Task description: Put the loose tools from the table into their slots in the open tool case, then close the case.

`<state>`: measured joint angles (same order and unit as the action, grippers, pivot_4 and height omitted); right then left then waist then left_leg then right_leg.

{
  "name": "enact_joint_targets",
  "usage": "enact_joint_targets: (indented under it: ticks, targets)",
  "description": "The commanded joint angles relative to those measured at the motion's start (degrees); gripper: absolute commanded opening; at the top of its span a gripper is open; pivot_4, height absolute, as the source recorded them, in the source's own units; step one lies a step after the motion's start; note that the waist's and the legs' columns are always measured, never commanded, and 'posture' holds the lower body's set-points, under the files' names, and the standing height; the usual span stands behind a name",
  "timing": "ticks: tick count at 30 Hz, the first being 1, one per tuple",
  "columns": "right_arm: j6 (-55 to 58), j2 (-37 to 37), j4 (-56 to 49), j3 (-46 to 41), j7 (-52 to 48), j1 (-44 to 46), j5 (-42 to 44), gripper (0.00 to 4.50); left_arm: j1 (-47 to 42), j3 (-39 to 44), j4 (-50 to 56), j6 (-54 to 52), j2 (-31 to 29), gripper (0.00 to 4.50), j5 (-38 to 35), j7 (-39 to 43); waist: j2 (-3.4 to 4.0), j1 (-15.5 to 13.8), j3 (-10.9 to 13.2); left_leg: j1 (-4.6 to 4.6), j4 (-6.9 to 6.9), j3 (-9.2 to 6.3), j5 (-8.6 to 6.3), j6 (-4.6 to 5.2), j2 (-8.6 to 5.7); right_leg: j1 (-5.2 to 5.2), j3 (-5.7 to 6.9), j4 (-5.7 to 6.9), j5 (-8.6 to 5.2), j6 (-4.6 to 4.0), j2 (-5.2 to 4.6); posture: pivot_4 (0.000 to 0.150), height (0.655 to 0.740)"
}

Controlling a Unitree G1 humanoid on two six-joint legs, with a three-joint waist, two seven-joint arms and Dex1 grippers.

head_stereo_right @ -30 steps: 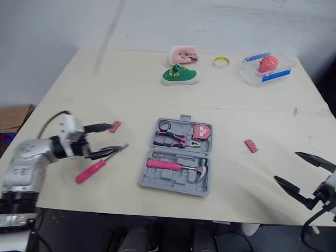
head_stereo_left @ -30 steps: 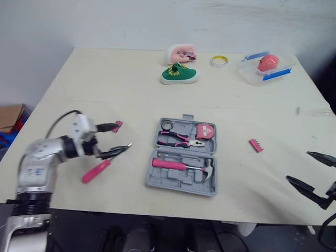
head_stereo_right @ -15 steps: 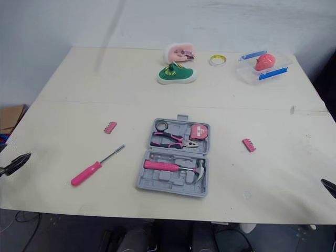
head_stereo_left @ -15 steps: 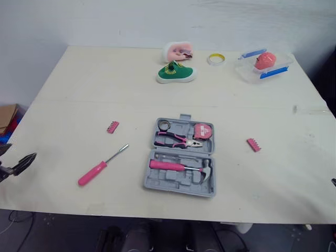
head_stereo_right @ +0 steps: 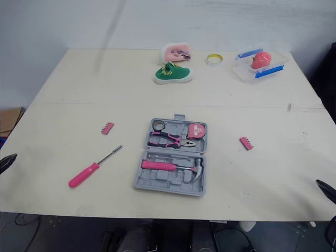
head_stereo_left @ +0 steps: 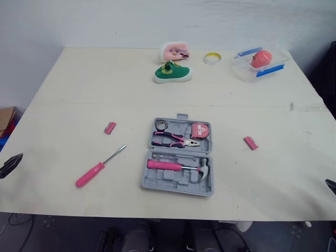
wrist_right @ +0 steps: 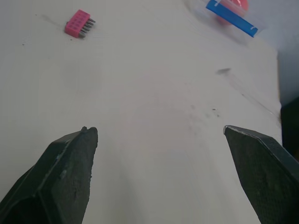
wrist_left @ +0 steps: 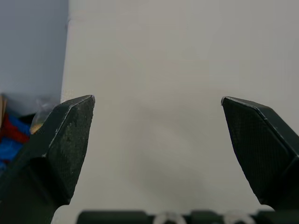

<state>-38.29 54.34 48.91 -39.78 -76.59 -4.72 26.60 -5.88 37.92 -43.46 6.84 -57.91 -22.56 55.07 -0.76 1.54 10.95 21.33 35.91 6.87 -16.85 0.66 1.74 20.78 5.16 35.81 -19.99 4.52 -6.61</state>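
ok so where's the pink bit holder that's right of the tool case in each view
left eye view: pink bit holder lies right of the tool case.
right eye view: same spot, right of the case.
right wrist view: ahead of the right end effector.
left wrist view: left end effector faces bare table.
shared landmark: clear box with blue latches, behind the holder.

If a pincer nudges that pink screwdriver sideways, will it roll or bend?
The screwdriver looks rigid, so it probably won't bend. Its rounded handle lies free on the flat table, so it may roll. Being slim, it is likely light.
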Motion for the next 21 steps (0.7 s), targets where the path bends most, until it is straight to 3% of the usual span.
enact_joint_targets:
  ticks: [1,14,21]
  targets:
    - [3.1,-1.7,-6.9,1.4,-0.8,0.3,2.9,4.50,-0.4,-1.3,6.8,-2.8,0.8,4.40,-2.4,2.4,0.00,0.1,0.0,0.00,0.00,0.01,0.02,-0.03,0.00,-0.01,0.01,0.00,0.00,0.00,0.00,0.150,0.7400]
    - [22.0,-10.9,-43.8,7.9,7.1,-3.0,10.6,4.50,3.2,-8.4,32.3,-23.5,0.5,4.40,-8.1,10.4,0.06,0.1,0.1,-0.03,0.08,0.06,0.09,0.05,0.02,0.02,-0.01,0.20,0.01,0.02,0.03,0.150,0.7400]
    - [25.1,-15.2,-55.8,11.8,11.3,-0.9,11.3,4.50,-2.3,-12.2,37.6,-32.7,4.2,4.40,-4.8,-3.9,0.06,-0.1,0.1,0.01,0.07,0.02,0.11,0.05,0.02,0.04,-0.01,0.19,0.00,0.01,0.04,0.150,0.7400]
